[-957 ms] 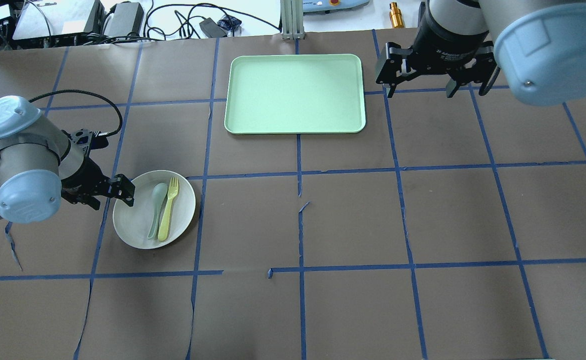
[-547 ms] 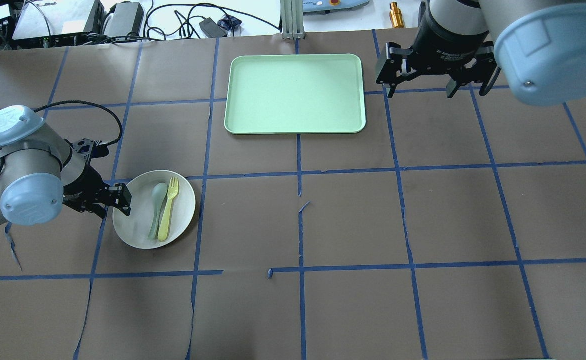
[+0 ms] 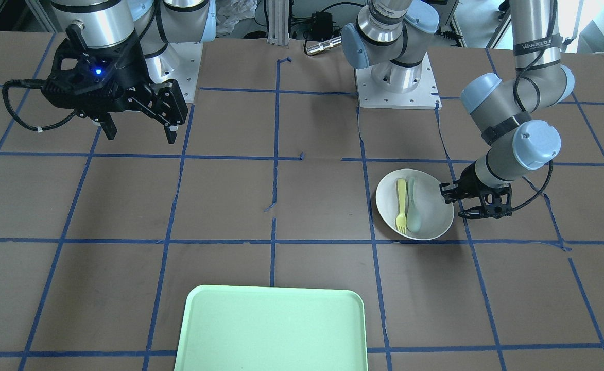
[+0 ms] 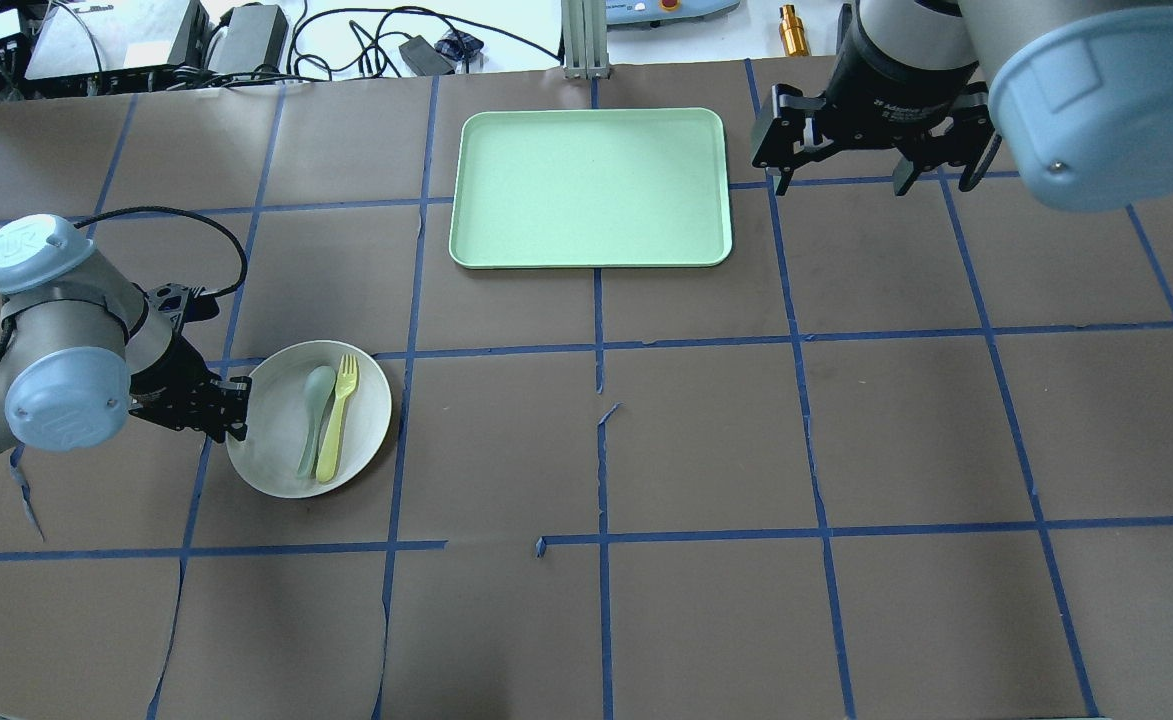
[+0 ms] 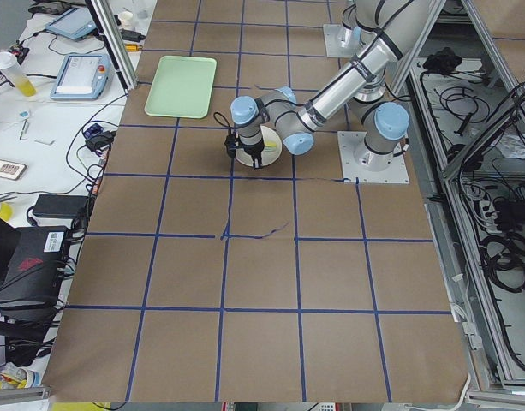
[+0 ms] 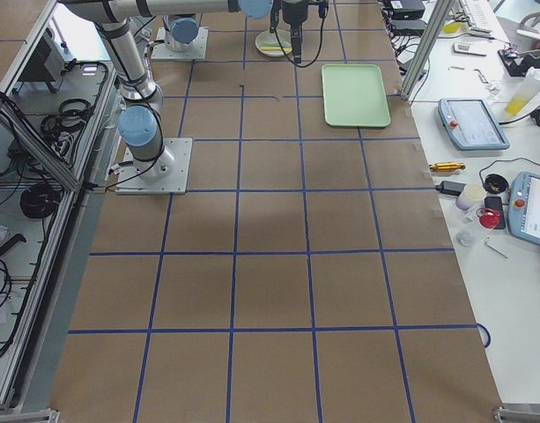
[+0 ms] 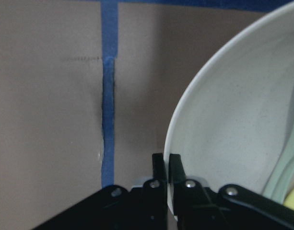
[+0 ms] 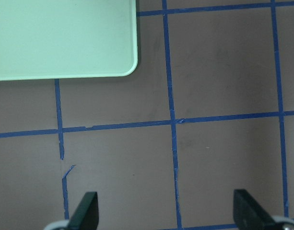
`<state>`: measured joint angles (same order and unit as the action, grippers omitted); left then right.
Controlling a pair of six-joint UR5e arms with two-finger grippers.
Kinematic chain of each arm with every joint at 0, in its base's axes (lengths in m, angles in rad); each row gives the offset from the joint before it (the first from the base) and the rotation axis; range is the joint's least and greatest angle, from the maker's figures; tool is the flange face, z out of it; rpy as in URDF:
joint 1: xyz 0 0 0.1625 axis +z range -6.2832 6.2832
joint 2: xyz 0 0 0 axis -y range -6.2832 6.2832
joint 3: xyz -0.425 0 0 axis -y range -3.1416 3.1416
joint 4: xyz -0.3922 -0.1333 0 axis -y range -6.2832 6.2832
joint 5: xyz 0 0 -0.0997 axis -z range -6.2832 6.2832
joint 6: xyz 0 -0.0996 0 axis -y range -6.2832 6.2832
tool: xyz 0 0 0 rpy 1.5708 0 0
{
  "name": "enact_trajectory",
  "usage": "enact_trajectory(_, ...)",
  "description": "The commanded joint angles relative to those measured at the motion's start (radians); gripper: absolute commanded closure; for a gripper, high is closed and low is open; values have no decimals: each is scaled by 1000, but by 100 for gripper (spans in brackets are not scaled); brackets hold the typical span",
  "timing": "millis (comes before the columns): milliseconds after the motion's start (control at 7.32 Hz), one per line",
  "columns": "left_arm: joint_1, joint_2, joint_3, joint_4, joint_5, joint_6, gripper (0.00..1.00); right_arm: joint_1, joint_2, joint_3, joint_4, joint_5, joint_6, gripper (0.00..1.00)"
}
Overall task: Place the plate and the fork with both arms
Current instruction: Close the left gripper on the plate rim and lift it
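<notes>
The off-white plate [image 4: 268, 445] lies on the table at the left, on the right in the front view [image 3: 434, 207]. The yellow fork [image 4: 334, 420] [image 3: 400, 205] lies in it beside a grey-green spoon [image 4: 312, 415]. My left gripper [image 4: 236, 410] [image 3: 448, 198] is low at the plate's left rim. In the left wrist view its fingertips [image 7: 159, 173] stand close together with the plate's rim [image 7: 185, 120] pinched between them. My right gripper [image 4: 841, 170] [image 3: 139, 131] hangs open and empty, high above the table to the right of the tray.
A rectangular light-green tray [image 4: 591, 188] [image 3: 271, 330] lies at the far middle of the table; its corner shows in the right wrist view [image 8: 60, 38]. Blue tape lines grid the brown table. Cables and boxes lie beyond the far edge.
My left gripper has slid a little along the plate's left rim toward the robot, lowered, and closed on the rim. The plate, fork and right arm have not moved.
</notes>
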<state>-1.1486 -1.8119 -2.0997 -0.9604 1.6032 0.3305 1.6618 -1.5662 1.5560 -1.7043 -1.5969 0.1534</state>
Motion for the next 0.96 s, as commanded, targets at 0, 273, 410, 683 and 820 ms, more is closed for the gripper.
enact_trajectory(0,-2,17,61,-10,-23,2,100,-1,0,-1,0,0,-2,0)
enact_trajectory(273,-16,-13,229,-227,-176,-33,100,-1,0,3,0,0,0,0)
enact_trajectory(410,-38,-30,280,-247,-221,-41,100,-1,0,3,0,0,0,0)
enact_trajectory(683,-127,-99,387,-239,-322,-141,100,-1,-2,3,0,0,0,0)
enact_trajectory(820,-173,-160,477,-251,-353,-159,100,1,-2,3,0,2,2,0)
